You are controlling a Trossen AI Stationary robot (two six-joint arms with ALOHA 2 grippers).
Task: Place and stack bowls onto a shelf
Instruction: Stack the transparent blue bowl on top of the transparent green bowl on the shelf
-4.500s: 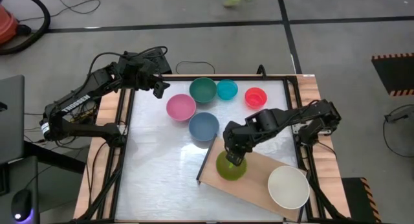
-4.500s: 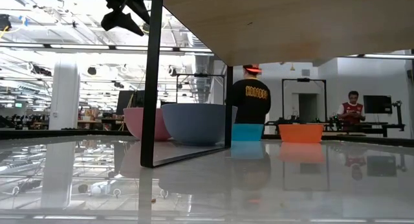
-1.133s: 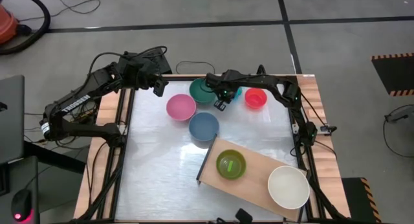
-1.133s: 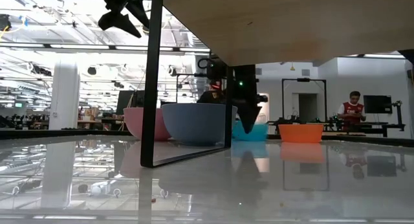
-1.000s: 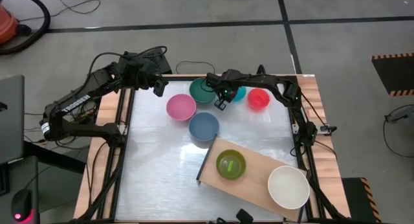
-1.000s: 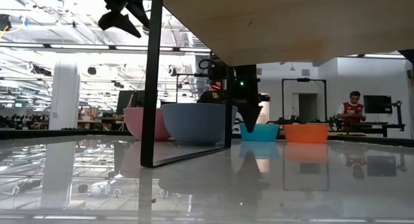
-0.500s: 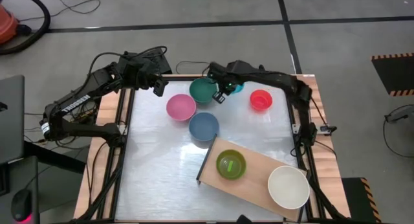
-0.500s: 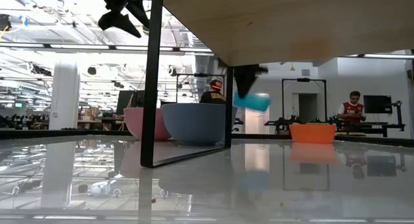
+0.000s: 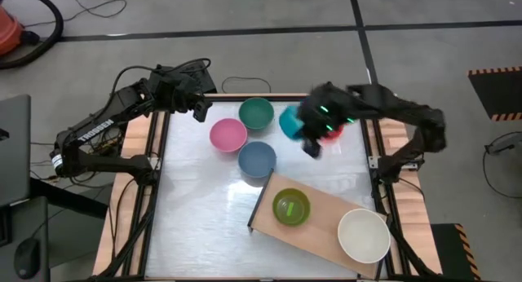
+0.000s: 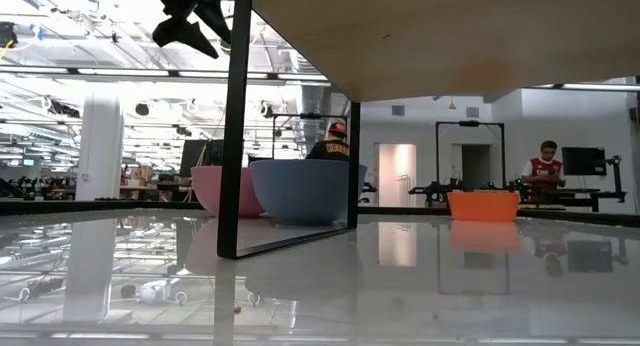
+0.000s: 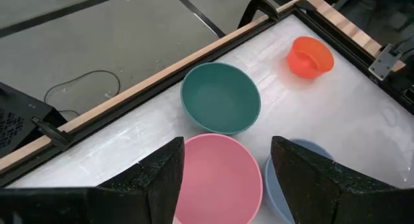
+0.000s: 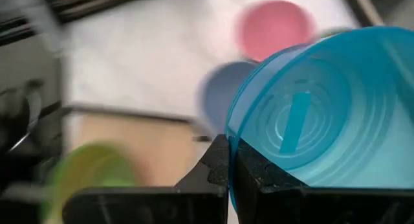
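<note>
My right gripper (image 9: 305,134) is shut on the cyan bowl (image 9: 289,121) and carries it above the table's far middle, beside the red bowl (image 9: 332,134); its motion blurs it. The teal bowl (image 9: 256,113), pink bowl (image 9: 228,134) and blue-grey bowl (image 9: 257,158) stand on the tabletop. On the light-wood shelf (image 9: 322,209) stand the lime green bowl (image 9: 291,207) and the white bowl (image 9: 364,235). My left gripper (image 11: 223,185) hangs open above the far left corner, left of the pink bowl (image 11: 217,179). My right gripper pinches the cyan bowl's rim (image 12: 231,145) between its two fingers (image 12: 217,169), one on either side of the wall. The bowl is lifted clear of the table and tilted, its round wall reaching away from the fingers.
The shelf's dark upright end (image 10: 236,126) stands on the tabletop near the blue-grey bowl (image 10: 305,191). The table's wood frame (image 9: 155,152) runs along both sides. People stand in the room beyond the table (image 10: 545,166).
My right gripper has lifted the cyan bowl off the table beside the teal bowl and swung it toward the table's right and near side, tipping it. The red bowl has slid a little toward the right edge.
</note>
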